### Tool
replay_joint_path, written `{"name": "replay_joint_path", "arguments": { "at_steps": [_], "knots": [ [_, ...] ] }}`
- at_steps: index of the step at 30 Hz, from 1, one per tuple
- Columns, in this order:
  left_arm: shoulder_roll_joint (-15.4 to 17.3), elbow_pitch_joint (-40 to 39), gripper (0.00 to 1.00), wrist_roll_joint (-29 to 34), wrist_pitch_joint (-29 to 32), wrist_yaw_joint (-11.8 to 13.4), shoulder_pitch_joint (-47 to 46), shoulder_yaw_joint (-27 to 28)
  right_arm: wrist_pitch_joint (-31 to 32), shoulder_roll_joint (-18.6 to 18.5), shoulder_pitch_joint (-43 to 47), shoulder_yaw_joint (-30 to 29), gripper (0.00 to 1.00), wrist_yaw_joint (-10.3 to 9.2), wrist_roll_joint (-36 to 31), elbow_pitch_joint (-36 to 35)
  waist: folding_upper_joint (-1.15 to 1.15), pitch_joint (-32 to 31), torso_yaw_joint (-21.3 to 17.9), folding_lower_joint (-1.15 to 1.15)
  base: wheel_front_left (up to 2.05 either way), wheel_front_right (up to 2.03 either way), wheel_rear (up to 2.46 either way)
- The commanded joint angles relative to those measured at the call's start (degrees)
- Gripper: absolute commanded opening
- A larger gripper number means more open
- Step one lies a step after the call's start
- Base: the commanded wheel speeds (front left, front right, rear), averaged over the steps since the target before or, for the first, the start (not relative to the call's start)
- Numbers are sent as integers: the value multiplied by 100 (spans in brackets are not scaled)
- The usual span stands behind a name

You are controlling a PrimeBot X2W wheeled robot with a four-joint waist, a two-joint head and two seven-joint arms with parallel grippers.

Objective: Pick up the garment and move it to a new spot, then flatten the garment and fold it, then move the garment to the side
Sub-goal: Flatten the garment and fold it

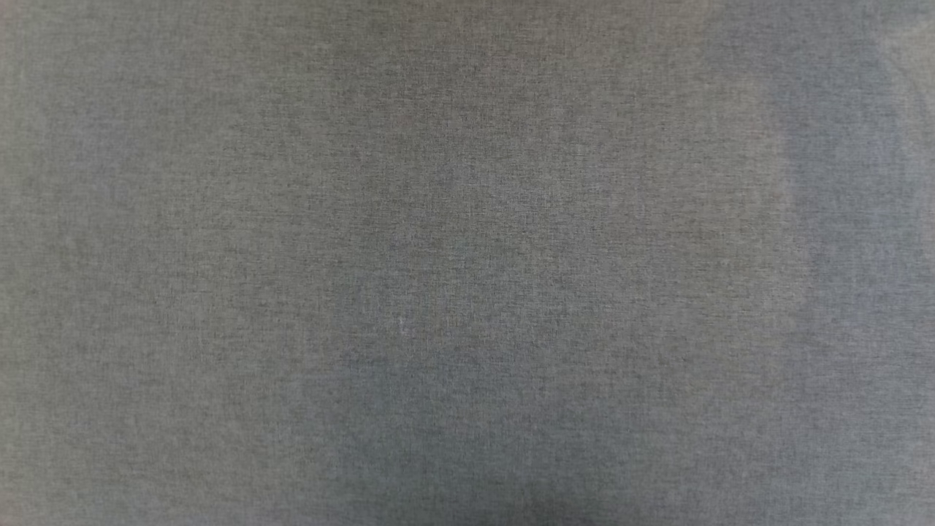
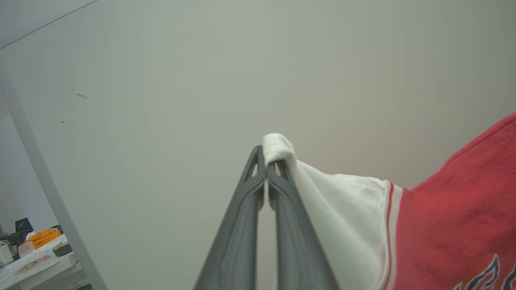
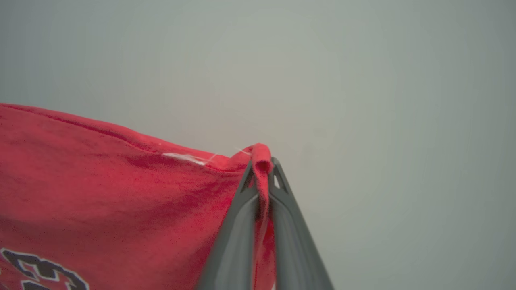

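The garment (image 2: 455,225) is a red jersey with a white sleeve and red-white striped trim, and it hangs in the air in front of a pale wall. In the left wrist view my left gripper (image 2: 267,161) is shut on the tip of the white sleeve. In the right wrist view my right gripper (image 3: 263,165) is shut on a pinched fold of the red edge of the garment (image 3: 100,185). Part of a black-and-white print sits at that view's lower left. The cloth stretches between the two grips.
A grey woven cloth surface (image 1: 467,263) lies below the head camera. A pale wall (image 2: 201,80) stands behind the left gripper, with a grey upright post (image 2: 36,161) at its left. Beyond the post is a white table (image 2: 36,257) with clutter on it.
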Motion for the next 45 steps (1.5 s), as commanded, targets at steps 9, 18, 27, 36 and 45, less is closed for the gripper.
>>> {"name": "replay_joint_path", "arguments": {
  "at_steps": [9, 18, 27, 36, 45],
  "knots": [
    [128, 434, 0, -226, -582, -46, 1003, -321, -590, 57, 684, 763, 0, 1, 588, 571, 0, -65, 74, -1, 0, 0, 0],
    [258, 425, 0, -578, -1301, 144, 3189, -396, -1217, -23, 2542, 1459, 0, 1, 1397, 554, 0, -788, 89, -1, 0, 0, 0],
    [299, -268, 0, -938, -1585, 720, 5750, -497, -1684, -347, 4567, 2178, 0, 1, 1998, 343, 0, -1676, 129, -1, 0, 0, 0],
    [595, -1501, 0, -1260, -1549, 1691, 8435, -590, -1995, -537, 6260, 2525, 0, 1, 2275, -32, 0, -2327, 38, -1, 0, 0, 0],
    [619, -2280, 0, -1709, -1421, 2239, 10338, -823, -2085, -733, 7851, 2388, 0, 1, 2432, -227, 0, -2838, 56, -1, 0, 0, 0]
  ]
}}
